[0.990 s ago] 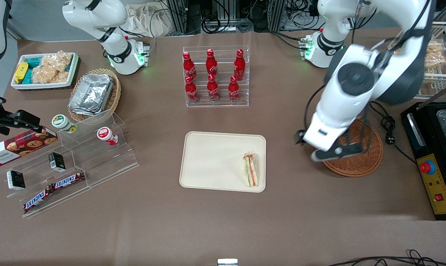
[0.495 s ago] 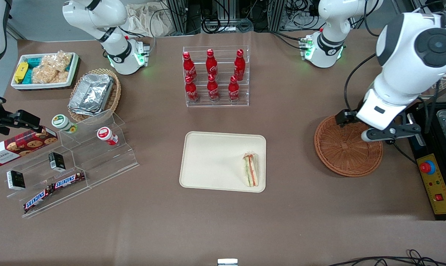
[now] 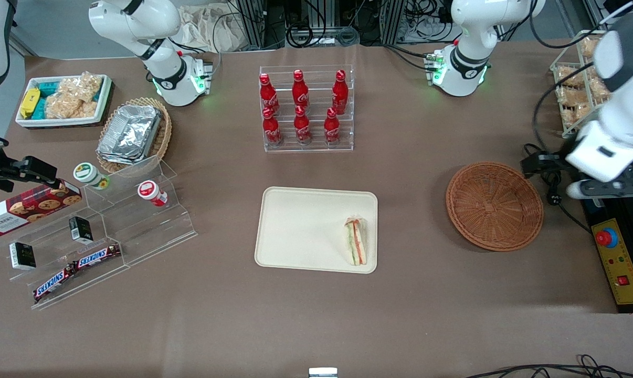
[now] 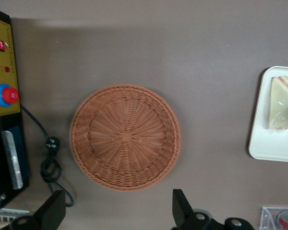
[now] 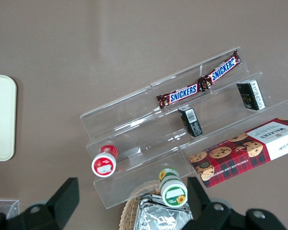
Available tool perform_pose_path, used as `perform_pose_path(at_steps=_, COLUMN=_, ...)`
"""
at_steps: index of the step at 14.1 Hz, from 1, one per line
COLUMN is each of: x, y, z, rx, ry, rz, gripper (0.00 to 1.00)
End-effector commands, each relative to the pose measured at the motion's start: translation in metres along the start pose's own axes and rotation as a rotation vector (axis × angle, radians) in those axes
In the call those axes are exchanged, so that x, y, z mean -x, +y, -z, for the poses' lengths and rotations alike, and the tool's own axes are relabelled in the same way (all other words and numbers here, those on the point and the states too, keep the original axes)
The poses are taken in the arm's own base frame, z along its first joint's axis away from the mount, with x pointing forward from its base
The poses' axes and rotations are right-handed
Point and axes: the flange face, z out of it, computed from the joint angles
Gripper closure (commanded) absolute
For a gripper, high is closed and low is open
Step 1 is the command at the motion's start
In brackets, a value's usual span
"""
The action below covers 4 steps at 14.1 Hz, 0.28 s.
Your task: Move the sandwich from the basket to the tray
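A brown table (image 3: 411,315) runs the width of the front view, with cables and metal framing along its edge farthest from the camera. The cream tray (image 3: 306,226) lies near the middle, and the sandwich (image 3: 356,241) rests flat on it, close to the rim that faces the basket. In the left wrist view only one end of the tray (image 4: 266,146) shows, and the sandwich (image 4: 282,103) is cut off by the frame's edge.

The reddish-brown basket (image 3: 494,206) sits toward the working arm's end of the table with nothing in it, its woven floor bare (image 4: 126,137).

The working arm is cropped by the front frame's edge, but its white base, shoulder, forearm and wrist show. The gripper (image 3: 602,186) hangs above the table beside the basket, over the black control box (image 3: 618,262), holding nothing. In the wrist view its two dark fingers (image 4: 182,211) stand spread wide apart.
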Motion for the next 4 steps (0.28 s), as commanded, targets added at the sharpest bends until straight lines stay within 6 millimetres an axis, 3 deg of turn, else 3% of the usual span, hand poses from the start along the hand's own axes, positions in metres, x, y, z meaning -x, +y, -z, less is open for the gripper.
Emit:
perform_pose_path(at_steps=1, x=0.002, y=-0.011, z=0.020, rx=0.019, ry=0.005, rz=-0.030, gripper=0.00)
perform_pose_path(at_steps=4, x=-0.010, y=-0.010, z=0.032, rx=0.013, ry=-0.060, rz=-0.021, gripper=0.00)
